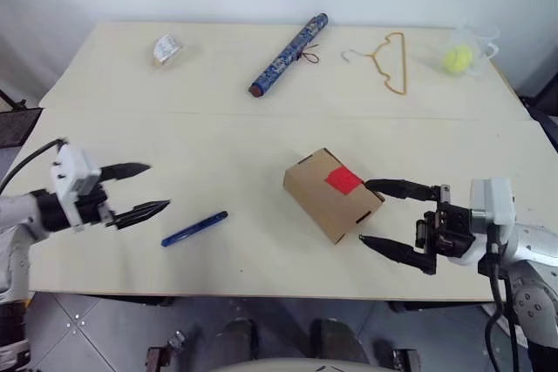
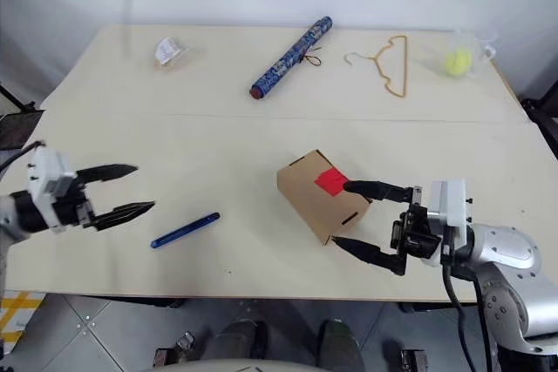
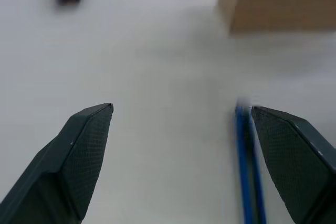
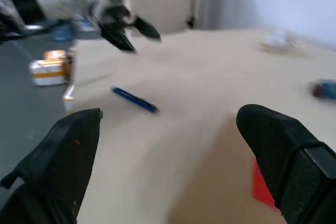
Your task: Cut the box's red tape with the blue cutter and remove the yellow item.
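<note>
Table [image 1: 131, 119] spreads pale and wide under me, a seam running from nine to three. Box [image 1: 324, 202] comes next, brown, flaps down, sitting at about four o'clock from the table's middle, with the red tape [image 1: 343, 180] on its top. My right gripper [image 1: 377, 213] is just beside the box at its three o'clock corner, jaws spread wide and grasping nothing, one fingertip near the top edge and one near the base. My left gripper [image 1: 150, 187] hangs at eight o'clock, jaws likewise released and empty. Umbrella [image 1: 289, 54] lies at twelve, the hanger [image 1: 390, 63] at one. Cutter [image 1: 194, 228] lies flat at seven, between my left gripper and the box, touching neither.
</note>
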Motion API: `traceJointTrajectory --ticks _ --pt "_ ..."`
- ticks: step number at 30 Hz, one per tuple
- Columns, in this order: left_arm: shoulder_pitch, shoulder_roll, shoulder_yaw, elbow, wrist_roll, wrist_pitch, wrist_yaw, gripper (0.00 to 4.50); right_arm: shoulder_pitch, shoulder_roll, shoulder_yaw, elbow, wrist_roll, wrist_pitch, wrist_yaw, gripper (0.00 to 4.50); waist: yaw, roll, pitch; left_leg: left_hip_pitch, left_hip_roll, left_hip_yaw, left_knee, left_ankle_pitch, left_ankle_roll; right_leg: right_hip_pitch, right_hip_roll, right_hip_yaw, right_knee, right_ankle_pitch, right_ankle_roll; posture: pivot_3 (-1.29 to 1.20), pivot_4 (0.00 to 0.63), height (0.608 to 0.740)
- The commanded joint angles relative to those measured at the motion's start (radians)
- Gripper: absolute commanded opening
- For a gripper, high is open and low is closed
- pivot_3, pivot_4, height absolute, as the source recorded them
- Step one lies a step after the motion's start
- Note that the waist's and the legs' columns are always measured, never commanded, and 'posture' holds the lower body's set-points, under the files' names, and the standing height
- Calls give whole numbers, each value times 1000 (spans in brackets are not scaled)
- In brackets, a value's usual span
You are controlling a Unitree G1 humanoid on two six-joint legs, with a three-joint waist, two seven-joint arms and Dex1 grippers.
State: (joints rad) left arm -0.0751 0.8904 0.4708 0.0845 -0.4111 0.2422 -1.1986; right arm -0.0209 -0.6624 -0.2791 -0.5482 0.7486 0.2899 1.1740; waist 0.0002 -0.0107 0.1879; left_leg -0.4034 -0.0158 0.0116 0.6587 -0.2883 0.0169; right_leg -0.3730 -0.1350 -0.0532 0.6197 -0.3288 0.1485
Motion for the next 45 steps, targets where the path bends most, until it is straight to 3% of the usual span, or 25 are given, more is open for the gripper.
traceJointTrajectory --ticks 1,6,12,16,18,23,32,34,41,44,45 --pt "74 53 75 167 40 -117 -33 4465 12 -11 13 -49 -19 -81 39 4500 3 0 0 0 0 0 0 -1 0 0 -1 0 0 0 0 0 150 740" --pt "122 84 122 305 32 -226 -48 4465 78 -71 -79 50 -83 -211 147 4500 11 -1 0 0 -1 -1 -1 -2 0 -1 -11 -1 0 0 -1 0 150 740" --pt "191 52 36 -57 -59 -37 -35 4465 118 -130 -185 151 -85 -272 185 4500 20 0 0 0 -1 0 -1 -4 0 0 -13 -2 0 1 -1 0 150 740" --pt "118 12 -127 -226 18 64 119 4465 147 -153 -200 167 -92 -290 207 4500 21 1 0 1 -1 0 -1 -3 -1 0 -12 -1 -1 0 -1 0 150 740" --pt "64 -6 -202 -240 70 106 193 4465 166 -163 -211 159 -87 -278 204 4500 23 2 0 1 -1 0 -1 -3 -1 0 -10 -4 1 0 -1 0 150 740" --pt "18 -14 -342 -195 132 135 201 4465 204 -179 -222 129 -79 -251 183 4500 18 2 0 1 -1 3 -1 -2 0 0 -4 -8 5 1 -1 0 150 740" --pt "21 8 -405 -153 200 153 229 4465 256 -166 -235 72 -81 -244 145 4500 23 4 0 10 0 4 -2 -3 0 7 -5 -7 0 1 -1 0 150 740" --pt "32 -6 -405 -172 181 181 237 4064 261 -162 -231 67 -84 -247 133 4500 23 6 -2 19 0 5 -7 -6 -1 17 -7 -7 -7 0 -2 0 150 740" --pt "46 -16 -419 -189 182 192 247 2157 262 -164 -213 59 -79 -249 117 4500 22 16 -7 20 1 6 -10 -4 -1 17 -10 -8 -9 0 -3 0 150 740" --pt "55 -13 -427 -182 195 178 249 2157 255 -161 -203 57 -79 -249 109 4500 22 16 -7 20 1 6 -10 -4 -1 17 -9 -7 -9 0 -3 0 150 740" --pt "59 -14 -433 -179 201 169 251 1963 248 -160 -194 61 -84 -250 106 4500 22 16 -8 20 1 6 -10 -4 -1 17 -9 -7 -9 0 -3 0 150 740"
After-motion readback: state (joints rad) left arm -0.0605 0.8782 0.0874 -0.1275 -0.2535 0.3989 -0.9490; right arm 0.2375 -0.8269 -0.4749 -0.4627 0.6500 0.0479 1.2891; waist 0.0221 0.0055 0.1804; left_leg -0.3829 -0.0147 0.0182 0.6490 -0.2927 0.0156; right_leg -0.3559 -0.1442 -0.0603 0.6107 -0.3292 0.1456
